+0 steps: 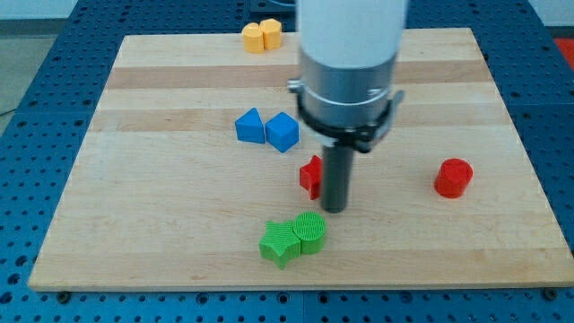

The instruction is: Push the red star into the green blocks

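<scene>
The red star point(310, 176) lies near the board's middle, partly hidden behind my rod. My tip point(334, 209) is down on the board just right of and slightly below the star, touching or nearly touching it. The green blocks sit below, toward the view's bottom: a green star point(279, 243) and a green cylinder point(310, 232), touching each other. The tip is a short way above and right of the green cylinder.
Two blue blocks, a triangular one point(250, 126) and a cube-like one point(282, 132), lie above left of the star. A red cylinder point(453, 178) sits at the right. Two yellow blocks point(261, 36) sit at the board's top edge. The arm's white body point(350, 54) hides the top middle.
</scene>
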Controlling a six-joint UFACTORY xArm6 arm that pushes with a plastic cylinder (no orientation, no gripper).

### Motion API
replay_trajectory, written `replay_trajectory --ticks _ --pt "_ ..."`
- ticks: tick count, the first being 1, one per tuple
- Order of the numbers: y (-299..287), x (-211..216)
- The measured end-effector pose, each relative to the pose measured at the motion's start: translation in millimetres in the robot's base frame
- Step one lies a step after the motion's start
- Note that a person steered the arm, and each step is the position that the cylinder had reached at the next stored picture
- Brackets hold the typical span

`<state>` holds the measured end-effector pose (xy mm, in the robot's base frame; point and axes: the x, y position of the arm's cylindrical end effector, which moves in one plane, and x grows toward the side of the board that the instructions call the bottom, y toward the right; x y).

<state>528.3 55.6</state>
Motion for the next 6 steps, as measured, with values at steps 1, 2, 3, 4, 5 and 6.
replay_trajectory --ticks 1,2,3,4,5,6 --pt "12.3 -33.6" --pt "-9.8 -64.1" --pt "-50.0 -38.8" --pt "-75.7 -3.9" --pt "-83.6 -8.1" --pt "-74.8 -35.6"
